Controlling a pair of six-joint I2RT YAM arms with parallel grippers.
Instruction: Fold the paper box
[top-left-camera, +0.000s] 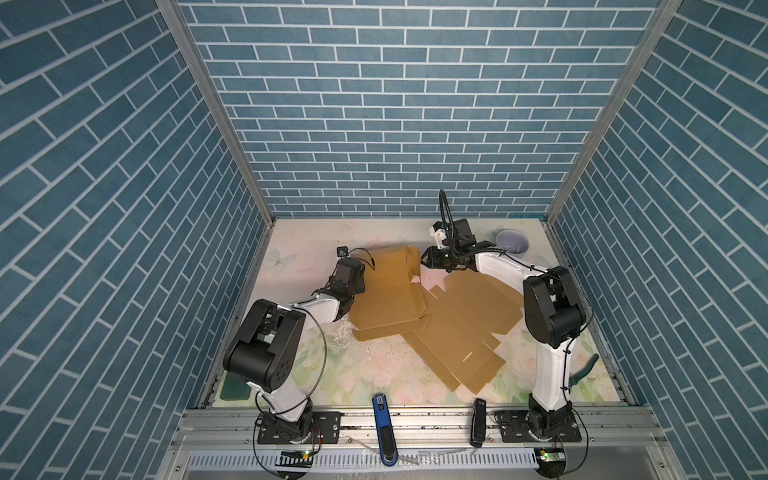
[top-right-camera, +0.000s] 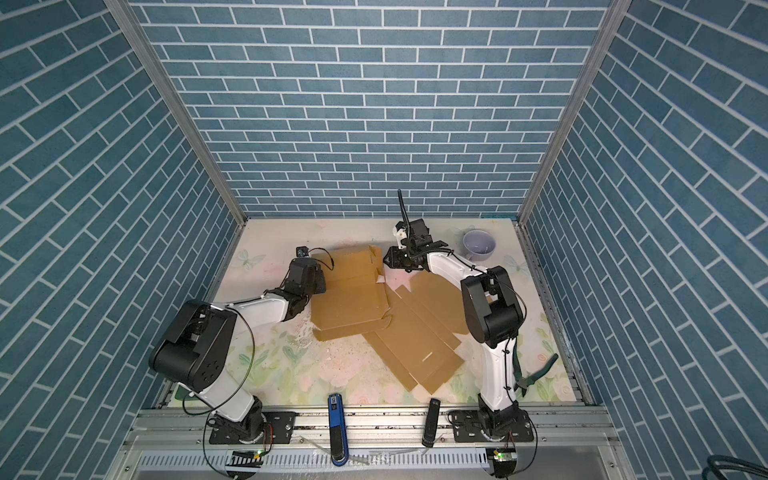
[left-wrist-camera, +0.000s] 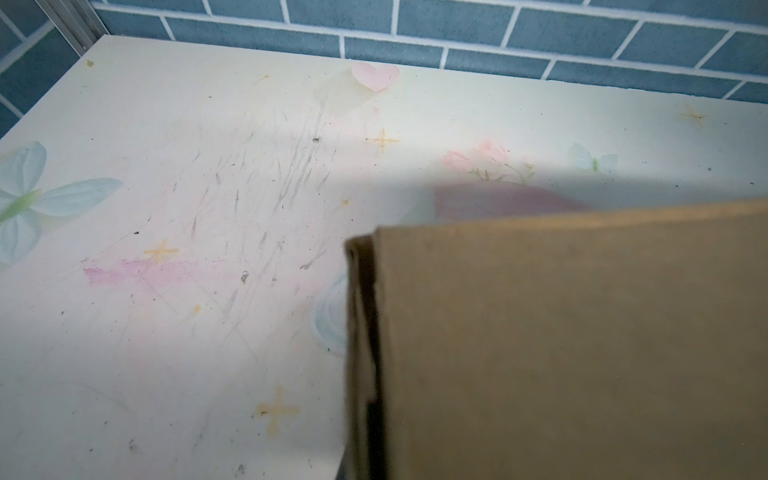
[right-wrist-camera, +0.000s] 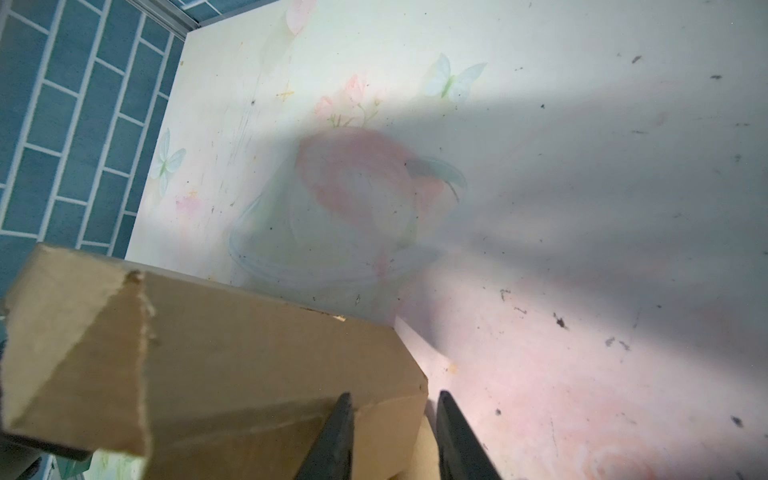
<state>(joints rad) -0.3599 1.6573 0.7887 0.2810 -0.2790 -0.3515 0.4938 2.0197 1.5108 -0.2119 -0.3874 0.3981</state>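
The paper box (top-left-camera: 388, 303) lies centrally on the table (top-left-camera: 316, 374). Left end effector (top-left-camera: 358, 282): clenched at its left wall. Right end effector (right-wrist-camera: 390, 436): straddling the far corner, grasp unclear. We should raise both walls evenly.

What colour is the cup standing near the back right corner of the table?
The cup is pale lilac, clearest in a top view.
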